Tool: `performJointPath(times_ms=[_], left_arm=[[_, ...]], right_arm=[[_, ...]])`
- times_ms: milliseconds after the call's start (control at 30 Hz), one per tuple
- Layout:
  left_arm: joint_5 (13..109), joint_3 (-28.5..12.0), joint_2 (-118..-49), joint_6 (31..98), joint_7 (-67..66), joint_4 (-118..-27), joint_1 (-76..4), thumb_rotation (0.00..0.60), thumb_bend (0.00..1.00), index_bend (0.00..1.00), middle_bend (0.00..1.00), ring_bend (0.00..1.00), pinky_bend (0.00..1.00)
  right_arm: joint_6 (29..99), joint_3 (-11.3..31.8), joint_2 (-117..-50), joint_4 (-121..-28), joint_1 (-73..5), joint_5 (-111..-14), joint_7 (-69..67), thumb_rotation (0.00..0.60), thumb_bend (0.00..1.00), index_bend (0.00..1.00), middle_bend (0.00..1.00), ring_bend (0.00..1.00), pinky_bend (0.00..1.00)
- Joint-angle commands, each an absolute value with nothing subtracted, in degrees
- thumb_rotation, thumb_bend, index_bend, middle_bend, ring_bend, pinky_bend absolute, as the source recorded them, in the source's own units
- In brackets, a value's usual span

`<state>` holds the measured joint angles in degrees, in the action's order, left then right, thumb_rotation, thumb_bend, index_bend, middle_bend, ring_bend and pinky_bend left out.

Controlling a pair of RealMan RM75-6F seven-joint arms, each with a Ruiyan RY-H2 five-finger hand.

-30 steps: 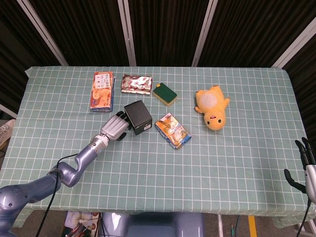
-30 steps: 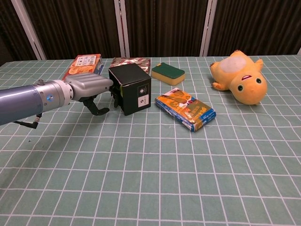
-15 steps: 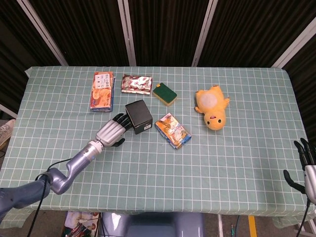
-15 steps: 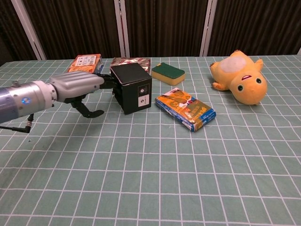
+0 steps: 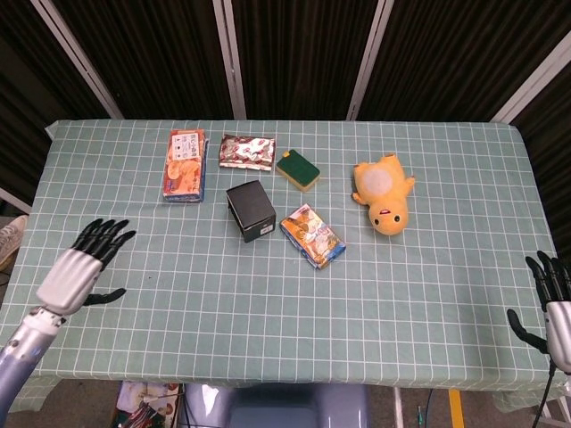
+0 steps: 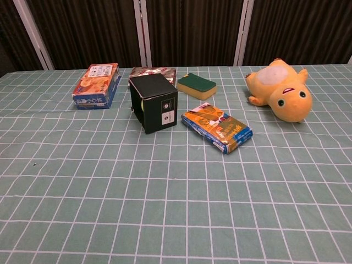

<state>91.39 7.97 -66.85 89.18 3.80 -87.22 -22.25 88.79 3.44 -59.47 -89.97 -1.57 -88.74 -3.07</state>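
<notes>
My left hand (image 5: 78, 270) hovers over the table's front left, fingers spread, holding nothing; it is far from every object and out of the chest view. A black box (image 5: 251, 210) (image 6: 153, 103) stands alone mid-table. My right hand (image 5: 551, 304) shows at the front right corner beyond the table edge, fingers apart and empty. Right of the box lies a blue and orange snack pack (image 5: 312, 235) (image 6: 216, 127).
Along the back lie an orange and blue carton (image 5: 183, 165) (image 6: 96, 84), a brown wrapped pack (image 5: 246, 151) (image 6: 153, 72) and a green and yellow sponge (image 5: 298, 169) (image 6: 196, 85). A yellow plush toy (image 5: 383, 192) (image 6: 280, 91) lies at the right. Green checked cloth (image 5: 285, 312) covers the table.
My left hand has let go of the black box and drawn back to the front left, leaving the chest view. The box stays upright. The right hand barely shifted.
</notes>
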Motion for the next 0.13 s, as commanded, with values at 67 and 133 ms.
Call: performJointPath(times_ms=[67,133], left_arm=[[89.7,9.3,-68.9,101.1,-6.5,-91.2,-9.8,0.600,0.05,0.00,0.00,0.00,0.00],[89.9,9.6,-69.7,100.9,-10.7,-91.3,-8.8,0.600,0.05,0.00,0.00,0.00,0.00]], right_arm=[[84.8,3.6,-60.2,-88.8,-3.1,-86.6,-3.7,0.524,0.39,0.00,0.00,0.00,0.00],[83.2,3.7,-60.7,-88.3,-3.7,-85.5,-3.4,0.524,0.39,0.00,0.00,0.00,0.00]])
